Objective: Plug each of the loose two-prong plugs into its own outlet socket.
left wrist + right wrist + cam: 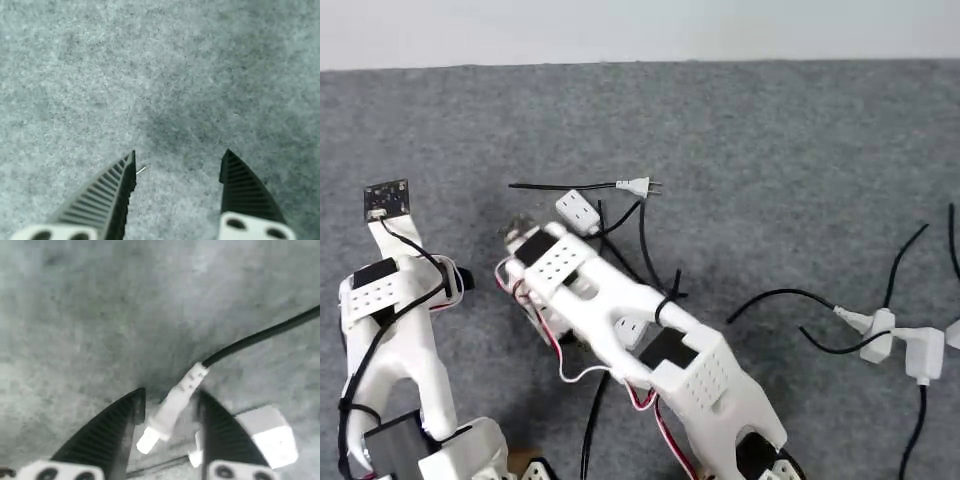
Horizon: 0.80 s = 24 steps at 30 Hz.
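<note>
White plug (172,407) lies slantwise between the parted fingers of the right gripper (171,391), left of centre in the high view, with an outlet socket (261,432) just beside it; the left gripper (180,152) hangs spread wide over bare grey carpet (150,75) at the frame's left. To seat the plug well, I judge its prongs want squaring to the socket's slots first, then a straight, slow push; a skewed hold may slip.

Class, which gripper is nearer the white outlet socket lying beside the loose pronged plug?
Right. The right gripper sits just beside the outlet socket; the left gripper hangs over bare grey carpet, well off to the side.
</note>
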Each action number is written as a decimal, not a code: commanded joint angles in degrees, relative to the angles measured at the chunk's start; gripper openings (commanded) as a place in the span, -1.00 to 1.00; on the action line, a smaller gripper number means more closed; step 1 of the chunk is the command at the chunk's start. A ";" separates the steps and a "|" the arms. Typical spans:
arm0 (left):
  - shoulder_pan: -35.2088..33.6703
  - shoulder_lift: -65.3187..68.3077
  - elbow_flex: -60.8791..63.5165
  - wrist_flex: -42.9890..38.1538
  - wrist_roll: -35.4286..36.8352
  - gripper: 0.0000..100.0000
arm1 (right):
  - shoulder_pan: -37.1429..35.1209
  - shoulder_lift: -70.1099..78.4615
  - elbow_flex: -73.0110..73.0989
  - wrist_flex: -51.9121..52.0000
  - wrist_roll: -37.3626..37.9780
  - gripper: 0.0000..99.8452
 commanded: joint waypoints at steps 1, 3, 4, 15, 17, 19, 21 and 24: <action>0.53 0.00 -0.66 -1.23 -0.53 -0.48 | -0.48 -5.41 -2.64 3.56 0.79 -0.60; 0.53 0.00 -0.66 -1.23 -0.53 -0.48 | -0.31 -7.43 -2.81 4.97 0.79 -0.65; 0.53 0.00 -0.66 -1.23 -0.53 -0.48 | -0.22 -8.13 -2.81 5.41 0.79 -0.68; 0.53 0.00 -0.66 -1.23 -0.53 -0.48 | 4.44 -9.45 0.26 2.59 -5.27 -0.98; 0.53 0.00 -0.66 -1.23 -0.53 -0.48 | 4.35 -9.10 1.05 1.27 -7.38 -0.98; 0.53 0.00 -0.66 -1.23 -0.53 -0.48 | 4.00 -9.19 5.10 -3.30 -8.88 -0.98; 0.53 0.00 -0.66 -1.23 -0.53 -0.48 | 2.59 -9.27 9.05 -8.40 -8.97 -0.98; 0.53 0.00 -0.66 -1.23 -0.53 -0.48 | 1.01 -9.27 11.87 -12.62 -8.70 -0.98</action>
